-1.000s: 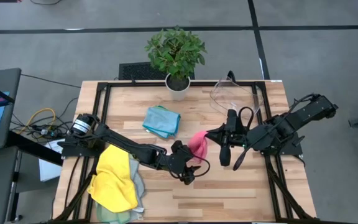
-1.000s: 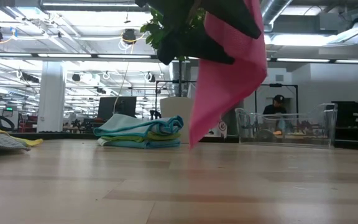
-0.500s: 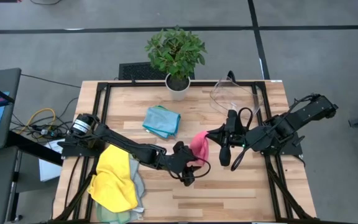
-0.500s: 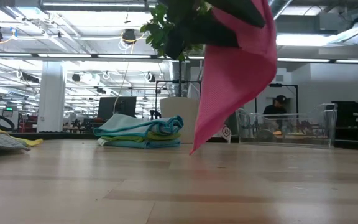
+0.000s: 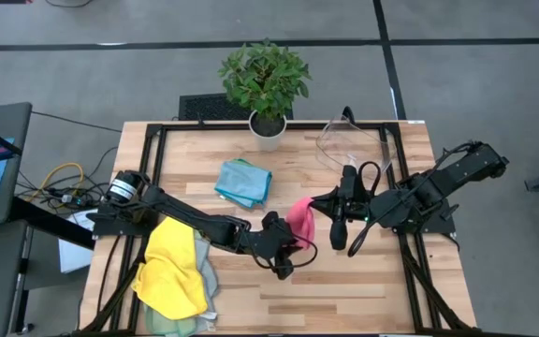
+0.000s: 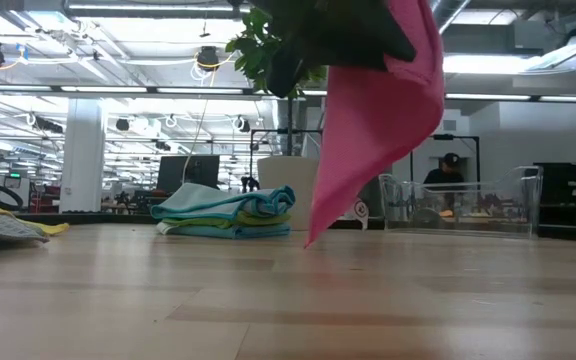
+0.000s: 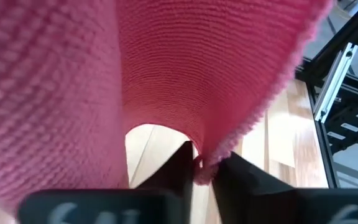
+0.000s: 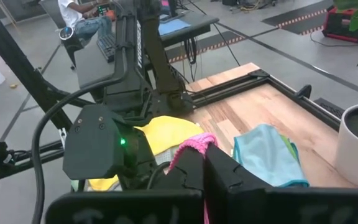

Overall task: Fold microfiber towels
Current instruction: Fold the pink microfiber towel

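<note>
Hanging in mid-air over the middle of the table (image 5: 344, 290), the pink towel (image 5: 299, 218) is pinched between the 2 arms and lies nowhere flat yet. The right gripper (image 8: 204, 163) is clamped on its upper edge, and the left gripper (image 7: 205, 169) has its 2 fingers nipped together on a fringed edge lower down. In the low view the cloth's long axis slants from upper right down to lower left, broad at the top and tapering to 1 corner that points at the wood, just about at the tabletop; I cannot tell if it touches.

As for progress, I'd judge it part-way: a neat folded stack (image 5: 243, 183) in teal and blue sits behind, near the plant pot (image 5: 269, 130), so that share looks done. The yellow towel (image 5: 171, 271) and a paler one under it lie rumpled at the left edge, unfolded. The pink one is only being taken hold of.
</note>
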{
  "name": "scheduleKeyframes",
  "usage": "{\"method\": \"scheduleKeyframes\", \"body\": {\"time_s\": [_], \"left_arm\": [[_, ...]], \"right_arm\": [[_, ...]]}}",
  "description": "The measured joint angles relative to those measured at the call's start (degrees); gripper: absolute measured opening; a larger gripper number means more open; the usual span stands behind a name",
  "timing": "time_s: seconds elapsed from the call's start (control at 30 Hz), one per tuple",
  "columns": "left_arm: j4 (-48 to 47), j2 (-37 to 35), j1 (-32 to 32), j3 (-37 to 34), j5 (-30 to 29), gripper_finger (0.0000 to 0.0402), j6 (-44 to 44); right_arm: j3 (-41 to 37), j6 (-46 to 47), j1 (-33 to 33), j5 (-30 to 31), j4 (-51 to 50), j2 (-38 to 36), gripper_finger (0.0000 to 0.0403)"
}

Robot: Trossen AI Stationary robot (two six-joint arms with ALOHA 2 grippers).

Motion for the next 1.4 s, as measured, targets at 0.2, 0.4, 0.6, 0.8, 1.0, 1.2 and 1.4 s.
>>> {"method": "scheduleKeyframes", "body": {"time_s": [0.2, 0.4, 0.6, 0.8, 1.0, 1.2, 1.4], "left_arm": [[-0.26, -0.03, 0.07, 0.00, 3.53, 0.0005, -4.51], [-13.28, -4.31, -0.61, 2.83, 9.56, 0.0001, -12.21], [-32.67, -10.65, -1.33, 8.32, 9.38, 0.0001, -13.11], [-43.64, -15.98, -3.69, 12.85, 10.12, 0.0000, -17.97], [-48.44, -18.32, -7.86, 17.19, 12.38, 0.0000, -25.60], [-47.67, -17.92, -12.14, 19.97, 16.15, 0.0000, -33.88], [-48.11, -17.68, -16.90, 19.96, 16.90, 0.0000, -38.14]], "right_arm": [[0.02, 0.16, -0.15, 0.10, -1.21, 0.00, 0.0017], [0.00, 5.23, -0.15, 0.10, -10.74, 0.00, 0.0015], [0.00, 12.19, 2.17, -0.16, -17.45, 0.00, 0.0014], [0.22, 19.19, 8.26, -1.94, -18.35, -0.55, 0.0014], [1.79, 29.29, 17.17, -5.56, -19.45, -0.50, 0.0012], [1.76, 41.31, 24.06, -7.59, -16.43, 0.00, 0.0015], [1.50, 50.68, 27.34, -7.71, -16.02, 5.06, 0.0015]]}}
